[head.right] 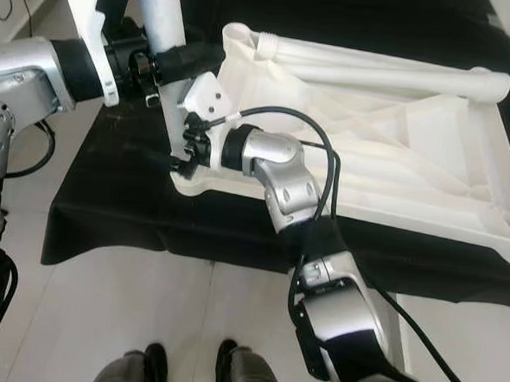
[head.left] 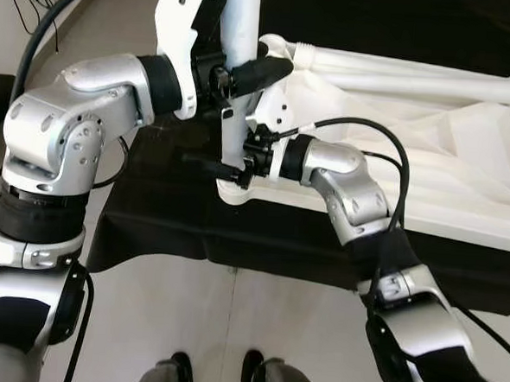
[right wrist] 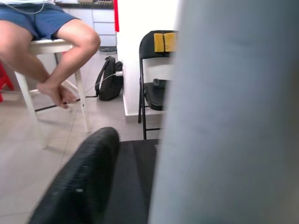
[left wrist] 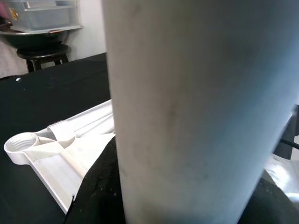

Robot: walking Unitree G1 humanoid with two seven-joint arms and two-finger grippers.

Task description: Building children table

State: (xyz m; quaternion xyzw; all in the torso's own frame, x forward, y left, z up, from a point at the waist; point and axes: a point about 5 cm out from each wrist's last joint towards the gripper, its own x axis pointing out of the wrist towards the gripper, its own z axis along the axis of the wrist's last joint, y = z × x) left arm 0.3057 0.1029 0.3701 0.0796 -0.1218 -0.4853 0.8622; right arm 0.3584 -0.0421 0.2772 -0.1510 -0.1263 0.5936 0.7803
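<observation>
A white plastic children's table lies upside down on a black-covered surface. A white table leg stands upright in the socket at the table's near left corner. My left gripper is shut on the leg partway up; one of its black fingers presses against the white tube. My right gripper is open around the same leg just above the socket, one finger showing beside the tube. Two more white legs lie along the table's far edge.
The black cloth hangs over the near edge, with tiled floor and my feet below. A person sits on a white stool beyond the table, near a black chair and a backpack. Another corner socket stands open.
</observation>
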